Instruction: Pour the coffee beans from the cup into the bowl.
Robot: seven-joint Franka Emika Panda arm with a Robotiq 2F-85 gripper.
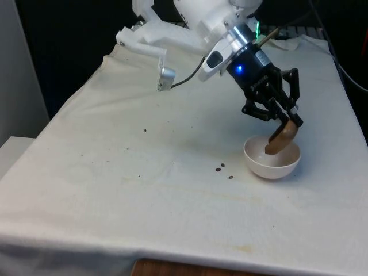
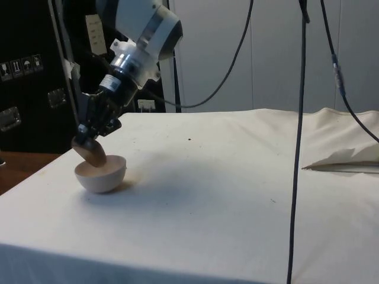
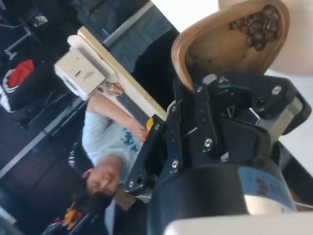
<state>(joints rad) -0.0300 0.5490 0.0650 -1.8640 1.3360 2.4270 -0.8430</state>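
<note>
While the tool (image 1: 286, 118) grips the brown cup (image 1: 282, 140) by its upper rim, I see the cup tipped steeply with its mouth down inside the white bowl (image 1: 272, 159), on the front view's right side of the table (image 1: 115, 190). What matters to me here is how the cup's mouth lies against the bowl's opening: in the front view the lower lip of the cup sits within the bowl's rim, and the cup's long axis slants from the tool down toward the bowl's middle. From the side view the cup (image 2: 90, 152) leans over the near edge of the bowl (image 2: 100, 175), its low end dipping below the rim line, so I judge the pour path lands inside, not on the cloth.

In the wrist view the coffee beans (image 3: 257, 28) are bunched at the far end of the cup (image 3: 230, 41), near its lip, with the pale bowl (image 3: 298, 44) just beyond. I take it some beans are not yet out, so a little more tilt along that same axis looks like what the pour needs.

A few stray beans (image 1: 225, 170) lie on the table just beside the bowl, toward the front view's left. A person (image 3: 105, 147) sits beyond the table.
</note>
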